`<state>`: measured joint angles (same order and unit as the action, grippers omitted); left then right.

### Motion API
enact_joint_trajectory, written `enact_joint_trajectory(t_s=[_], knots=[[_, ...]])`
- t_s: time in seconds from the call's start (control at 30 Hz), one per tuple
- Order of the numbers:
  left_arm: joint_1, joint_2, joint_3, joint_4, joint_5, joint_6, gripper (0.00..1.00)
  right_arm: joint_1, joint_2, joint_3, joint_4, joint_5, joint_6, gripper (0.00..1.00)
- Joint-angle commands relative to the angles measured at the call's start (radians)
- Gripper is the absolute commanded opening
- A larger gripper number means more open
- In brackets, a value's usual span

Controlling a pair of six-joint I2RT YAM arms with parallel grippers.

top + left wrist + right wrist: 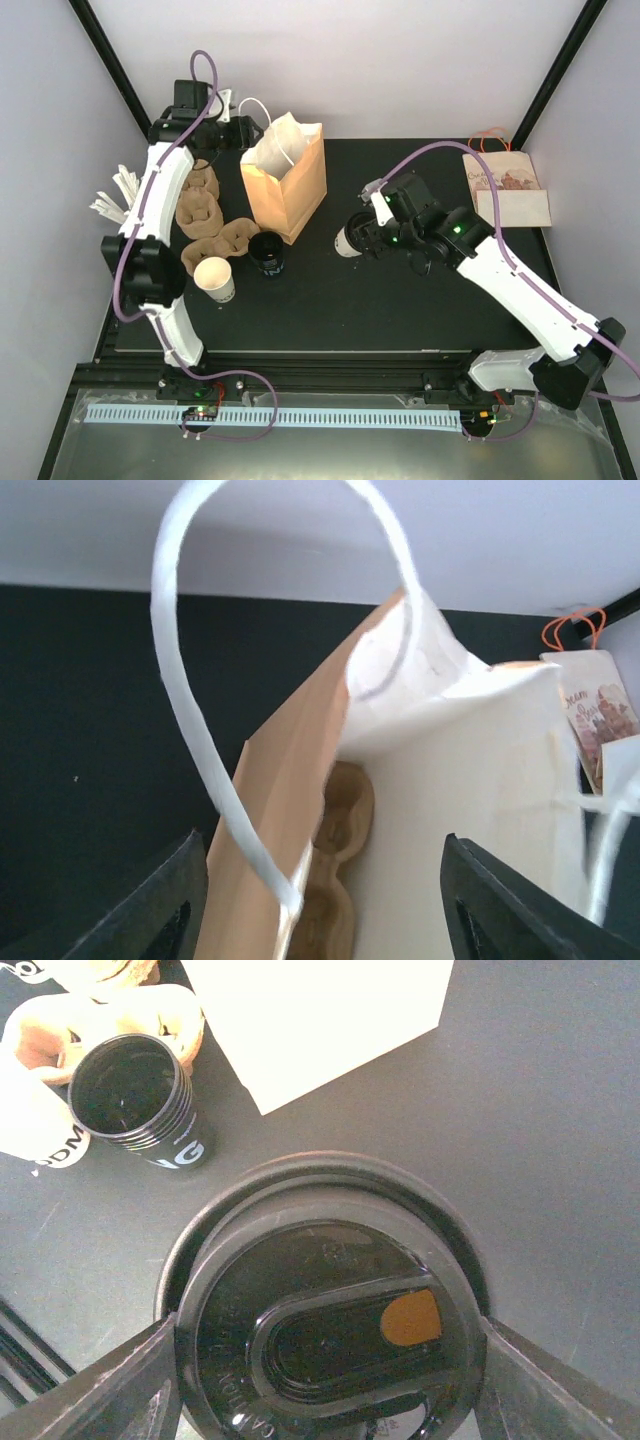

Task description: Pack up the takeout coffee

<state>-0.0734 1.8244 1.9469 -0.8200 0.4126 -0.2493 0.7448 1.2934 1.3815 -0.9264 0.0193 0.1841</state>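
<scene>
Lidded coffee cup (330, 1290) in right gripper (335, 1380), two open cups (267, 255), left gripper (320, 900) wide astride one bag (290, 185)

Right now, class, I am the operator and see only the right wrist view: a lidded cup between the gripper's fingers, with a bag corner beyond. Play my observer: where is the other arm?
Observer: The left gripper is up at the brown paper bag's far left top edge, jaws apart, with the white handle looping between them.
Operator: Is the bag ready for my cup?
Observer: It stands upright with its top open, as the left wrist view shows.
Operator: Anything else out of my sight?
Observer: A flat printed bag with orange handles lies at the far right.
</scene>
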Motion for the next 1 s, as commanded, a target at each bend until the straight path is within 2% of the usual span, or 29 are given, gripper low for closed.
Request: enact_joint_trajectory(t_s=[0.0,0.13,0.27,0.3,0.43,0.5,0.77,0.97], knots=[[-0.013,0.114,0.157,-0.153,-0.007,0.044,0.65,0.005,-0.043,-0.018,0.010,-0.015,-0.004,0.75],[-0.033,0.154,0.199,-0.202,-0.042,0.081,0.64,0.005,-0.074,-0.014,0.003,0.006,0.003,0.75],[-0.065,0.156,0.198,-0.223,-0.068,0.117,0.58,0.004,-0.104,-0.001,-0.011,0.047,0.007,0.75],[-0.074,0.160,0.197,-0.226,-0.053,0.128,0.52,0.004,-0.113,0.003,-0.011,0.058,0.007,0.74],[-0.099,0.170,0.201,-0.210,-0.001,0.123,0.13,0.004,-0.160,0.012,-0.003,0.088,0.008,0.74],[-0.112,0.166,0.201,-0.193,0.019,0.110,0.03,0.004,-0.193,0.014,-0.002,0.103,0.010,0.74],[-0.222,0.114,0.209,-0.119,0.092,0.117,0.02,0.005,-0.323,0.043,-0.048,0.191,0.004,0.74],[-0.348,0.068,0.209,-0.185,0.079,0.239,0.02,0.004,-0.369,0.184,-0.142,0.204,-0.024,0.72]])
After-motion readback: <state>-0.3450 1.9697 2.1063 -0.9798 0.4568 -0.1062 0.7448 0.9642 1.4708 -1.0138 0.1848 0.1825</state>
